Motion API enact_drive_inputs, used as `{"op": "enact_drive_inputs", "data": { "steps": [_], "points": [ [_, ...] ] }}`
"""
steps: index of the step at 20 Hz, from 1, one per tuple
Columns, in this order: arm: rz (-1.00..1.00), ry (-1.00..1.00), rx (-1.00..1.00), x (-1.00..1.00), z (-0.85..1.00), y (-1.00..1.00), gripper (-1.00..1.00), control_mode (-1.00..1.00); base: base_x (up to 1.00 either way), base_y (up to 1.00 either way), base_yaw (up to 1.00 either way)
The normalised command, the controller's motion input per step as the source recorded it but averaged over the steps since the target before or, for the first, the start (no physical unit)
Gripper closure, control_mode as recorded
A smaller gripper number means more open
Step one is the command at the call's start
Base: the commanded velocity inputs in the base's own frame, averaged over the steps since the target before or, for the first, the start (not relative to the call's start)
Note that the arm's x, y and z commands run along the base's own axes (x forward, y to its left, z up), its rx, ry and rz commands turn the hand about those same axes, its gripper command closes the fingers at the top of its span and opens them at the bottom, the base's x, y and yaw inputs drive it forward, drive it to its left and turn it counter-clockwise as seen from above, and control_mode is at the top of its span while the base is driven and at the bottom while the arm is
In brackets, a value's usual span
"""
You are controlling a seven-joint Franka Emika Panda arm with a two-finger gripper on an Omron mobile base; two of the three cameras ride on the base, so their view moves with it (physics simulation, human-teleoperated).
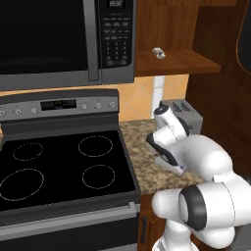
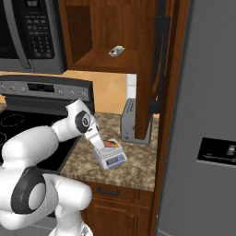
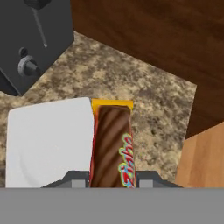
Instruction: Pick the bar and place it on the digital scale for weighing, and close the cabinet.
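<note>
The bar (image 3: 112, 146), a brown and red packet with a yellow end, sits between my gripper's (image 3: 112, 180) fingertips; the gripper is shut on it. In the hand view it hangs along the right edge of the digital scale's white top plate (image 3: 48, 140). In the right base view the bar (image 2: 110, 144) is just over the scale (image 2: 113, 160) on the granite counter, and I cannot tell whether they touch. The cabinet door (image 2: 159, 55) stands open, edge-on with its dark handle, and it also fills the right side (image 1: 220, 98) of the left base view.
A grey toaster (image 2: 131, 120) stands right behind the scale against the wall. A tiny white-grey object (image 2: 116, 50) lies on the open cabinet's shelf. The black stove (image 1: 63, 166) and microwave (image 1: 49, 34) are to the left, and a grey fridge (image 2: 207, 115) is to the right.
</note>
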Motion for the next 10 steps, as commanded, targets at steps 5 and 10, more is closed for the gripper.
{"op": "enact_drive_inputs", "data": {
  "steps": [5, 10],
  "points": [
    [0.04, 0.01, 0.0, 0.29, -0.25, 0.0, 1.0, -1.0, 0.0, 0.0, 0.0],
    [0.03, 0.06, 0.0, 0.32, -0.28, 0.0, 1.0, -1.0, 0.0, 0.0, 0.0]
  ]
}}
